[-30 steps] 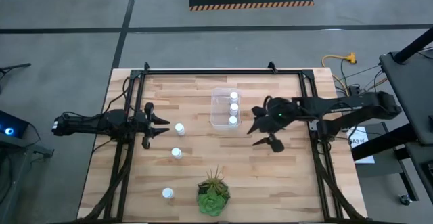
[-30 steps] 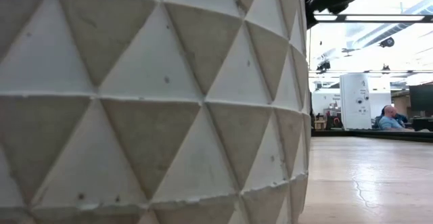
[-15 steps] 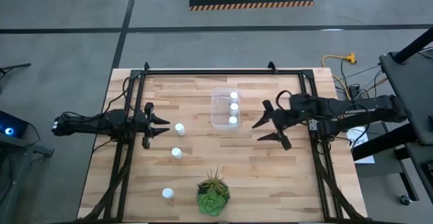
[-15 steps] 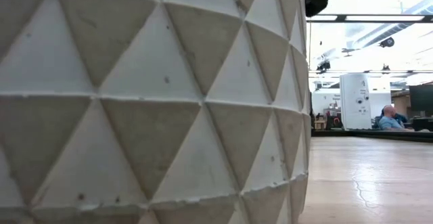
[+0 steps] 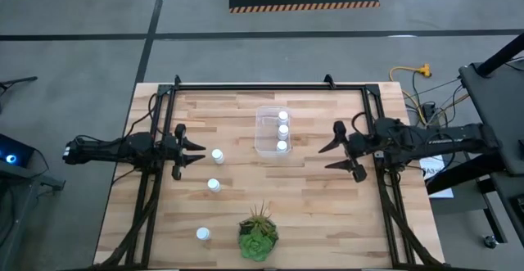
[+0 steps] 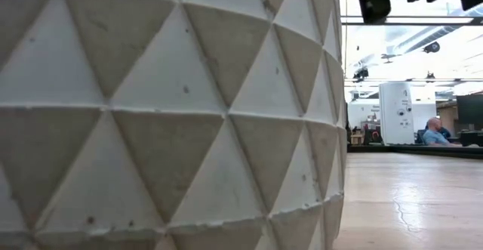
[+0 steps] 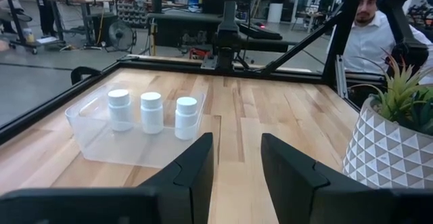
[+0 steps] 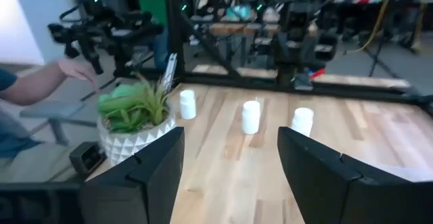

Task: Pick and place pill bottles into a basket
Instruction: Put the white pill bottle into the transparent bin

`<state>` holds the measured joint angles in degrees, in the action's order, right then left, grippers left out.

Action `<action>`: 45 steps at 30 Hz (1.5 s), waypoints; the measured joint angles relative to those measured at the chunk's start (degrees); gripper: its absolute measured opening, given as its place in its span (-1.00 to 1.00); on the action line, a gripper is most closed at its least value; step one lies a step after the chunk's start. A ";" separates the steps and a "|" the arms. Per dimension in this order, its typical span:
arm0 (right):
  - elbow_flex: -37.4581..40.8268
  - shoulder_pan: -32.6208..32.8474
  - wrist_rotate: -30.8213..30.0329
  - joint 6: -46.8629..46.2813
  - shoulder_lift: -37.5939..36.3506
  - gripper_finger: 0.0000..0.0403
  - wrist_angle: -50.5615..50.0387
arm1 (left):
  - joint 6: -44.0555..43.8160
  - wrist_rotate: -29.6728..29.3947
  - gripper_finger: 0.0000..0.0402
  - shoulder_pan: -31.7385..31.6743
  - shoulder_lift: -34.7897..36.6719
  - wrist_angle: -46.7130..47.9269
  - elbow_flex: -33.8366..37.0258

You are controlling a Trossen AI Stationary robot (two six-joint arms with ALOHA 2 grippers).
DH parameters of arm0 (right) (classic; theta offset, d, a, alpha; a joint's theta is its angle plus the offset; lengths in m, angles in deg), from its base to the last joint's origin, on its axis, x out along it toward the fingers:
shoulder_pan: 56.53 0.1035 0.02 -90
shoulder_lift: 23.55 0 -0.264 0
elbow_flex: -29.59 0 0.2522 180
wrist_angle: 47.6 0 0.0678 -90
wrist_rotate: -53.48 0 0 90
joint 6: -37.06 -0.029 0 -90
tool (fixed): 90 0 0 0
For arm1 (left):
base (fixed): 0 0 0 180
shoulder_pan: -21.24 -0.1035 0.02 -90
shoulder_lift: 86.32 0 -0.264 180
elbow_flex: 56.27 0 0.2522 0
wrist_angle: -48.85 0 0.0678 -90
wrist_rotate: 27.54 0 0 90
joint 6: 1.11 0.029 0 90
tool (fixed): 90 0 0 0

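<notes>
The clear basket [image 5: 273, 130] stands on the wooden table [image 5: 327, 205] and holds three white pill bottles [image 5: 282, 129] in one row along its side toward the right gripper; no writing can be read on them. Three more bottles [image 5: 214, 185] stand on the table outside the basket, on the side of the left gripper. The potted plant [image 5: 258, 237] is further out, well apart from the basket. The left gripper [image 5: 199, 150] waits beyond the loose bottles with fingers narrow, holding nothing. The right gripper [image 5: 329, 155] is near the basket's other side, fingers wide and empty.

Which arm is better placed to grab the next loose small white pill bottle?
Left, probably: the left gripper sits beside the nearest white bottle; the right gripper waits beyond the clear plastic basket.
</notes>
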<state>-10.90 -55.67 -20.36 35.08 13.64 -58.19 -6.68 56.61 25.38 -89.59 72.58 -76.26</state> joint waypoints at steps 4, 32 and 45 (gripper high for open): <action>3.49 0.00 -1.64 -0.83 -3.81 0.12 4.34 | -0.01 0.00 -0.47 -0.01 -0.07 0.02 0.00; 26.21 -0.04 -2.69 -2.54 -21.45 0.12 32.44 | -3.07 -0.81 -0.47 0.01 -0.88 -7.16 -0.01; 26.21 -0.04 -2.69 -1.90 -27.02 0.12 26.21 | 4.35 1.06 -0.47 0.00 -9.98 -26.74 -0.01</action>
<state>15.31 -55.72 -23.05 33.18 -13.38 -31.98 -2.33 57.67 25.37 -99.57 45.83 -76.27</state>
